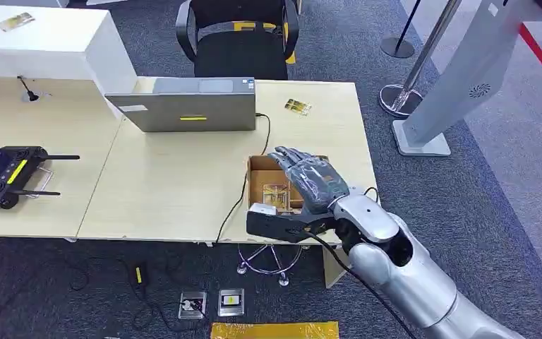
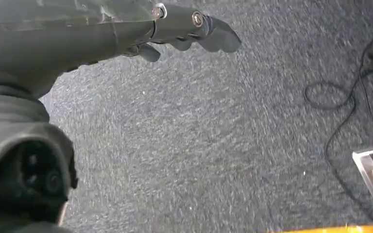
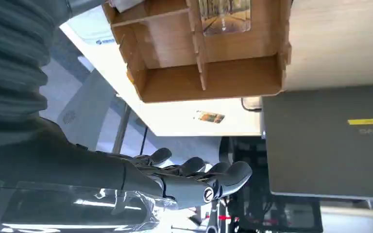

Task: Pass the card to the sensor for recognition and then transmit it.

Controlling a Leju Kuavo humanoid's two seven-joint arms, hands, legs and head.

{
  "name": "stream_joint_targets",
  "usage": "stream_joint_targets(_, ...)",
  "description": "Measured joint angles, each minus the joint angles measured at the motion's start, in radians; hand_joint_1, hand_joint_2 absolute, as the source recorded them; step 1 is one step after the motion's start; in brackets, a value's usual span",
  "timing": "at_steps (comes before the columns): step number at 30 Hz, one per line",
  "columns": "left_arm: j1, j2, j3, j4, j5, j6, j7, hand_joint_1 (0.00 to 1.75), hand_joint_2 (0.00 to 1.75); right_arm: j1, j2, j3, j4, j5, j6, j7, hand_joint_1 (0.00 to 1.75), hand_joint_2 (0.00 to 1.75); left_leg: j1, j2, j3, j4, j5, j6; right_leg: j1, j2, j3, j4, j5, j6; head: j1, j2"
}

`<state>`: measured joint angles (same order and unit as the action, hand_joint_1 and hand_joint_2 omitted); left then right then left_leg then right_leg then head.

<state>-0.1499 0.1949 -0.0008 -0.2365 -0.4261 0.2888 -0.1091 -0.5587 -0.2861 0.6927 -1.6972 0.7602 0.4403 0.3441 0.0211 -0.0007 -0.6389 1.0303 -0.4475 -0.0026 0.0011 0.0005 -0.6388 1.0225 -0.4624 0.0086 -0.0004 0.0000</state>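
My right hand (image 1: 309, 182) hovers empty, fingers spread, over the cardboard box (image 1: 261, 167). The card (image 1: 276, 193) lies flat in its compartment to the left of my palm. My left hand (image 2: 126, 29) hangs slack above the carpet, far off.

Pale wooden table (image 1: 169, 191) with grey laptop (image 1: 183, 106), divided cardboard box (image 1: 265, 185), black controller (image 1: 7, 176).

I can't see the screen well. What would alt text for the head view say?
A silver robot arm reaches over a pale wooden table, its right robot hand open above a small cardboard box with a card lying inside. Behind the box sits a grey laptop; a black office chair stands beyond.
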Motion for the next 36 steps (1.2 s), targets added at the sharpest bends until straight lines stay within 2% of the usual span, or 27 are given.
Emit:
stream_joint_targets(8,-0.053,0.035,0.012,-0.001,-0.042,-0.045,0.048,0.0,0.0,0.032,0.012,0.015,0.054,0.044,-0.019,-0.012,0.0,1.75,0.0,0.0,0.001,0.0,0.0,0.0,0.0,0.0,0.001,0.0,0.0,0.0,0.0,0.0)
stream_joint_targets(24,-0.245,0.066,0.02,-0.019,-0.124,-0.137,0.218,0.0,0.0,0.042,0.044,0.015,0.116,0.084,-0.023,-0.039,0.0,1.75,0.0,0.0,0.002,0.0,0.001,-0.001,0.0,0.0,0.002,0.002,0.0,0.0,0.0,0.0)
stream_joint_targets(29,-0.278,0.067,0.034,-0.028,-0.085,-0.055,0.207,0.0,0.0,0.04,0.05,0.014,0.131,0.089,-0.029,-0.039,0.0,1.75,0.0,0.0,0.003,0.0,0.001,-0.001,0.0,0.001,0.002,0.002,0.0,0.0,0.0,0.0)
stream_joint_targets(36,-0.304,0.094,0.065,-0.03,-0.043,-0.056,0.209,0.0,0.0,0.029,0.056,0.013,0.146,0.09,-0.031,-0.061,0.0,1.75,0.001,0.0,0.002,0.0,0.001,-0.001,0.001,0.001,0.002,0.002,0.0,0.0,0.0,0.0)
